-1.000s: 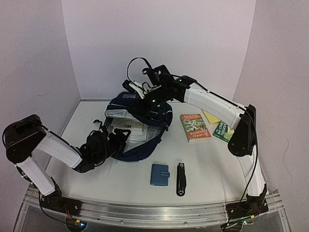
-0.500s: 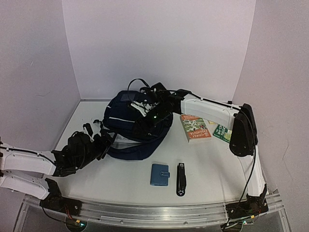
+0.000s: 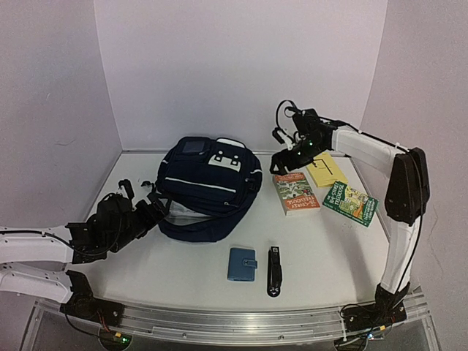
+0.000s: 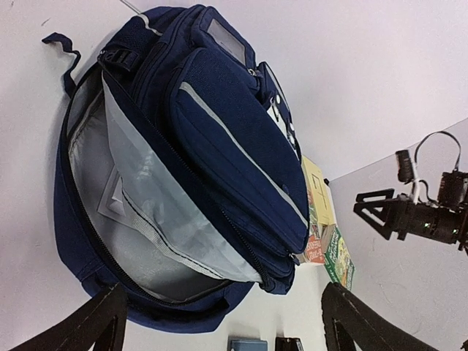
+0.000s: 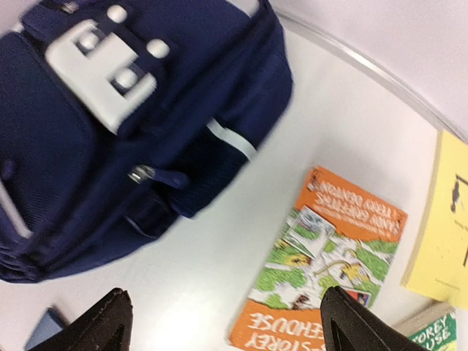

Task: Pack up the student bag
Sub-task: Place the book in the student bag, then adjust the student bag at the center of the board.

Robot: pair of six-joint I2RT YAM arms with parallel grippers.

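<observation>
This was a robotics lab test cell. A white worktop [image 3: 183,281] sat boxed in by plain pale walls [image 3: 241,66] on three sides, like a booth. A metal rail [image 3: 234,323] ran along its near edge, and two white and black robot arms, the left arm [image 3: 36,245] and the right arm [image 3: 365,142], were bolted there, a loose cable [image 3: 278,134] looping at one wrist. A backpack [image 3: 208,183], books [image 3: 296,194], a wallet [image 3: 242,264] and a stapler [image 3: 274,272] lay spaced apart on the worktop
</observation>
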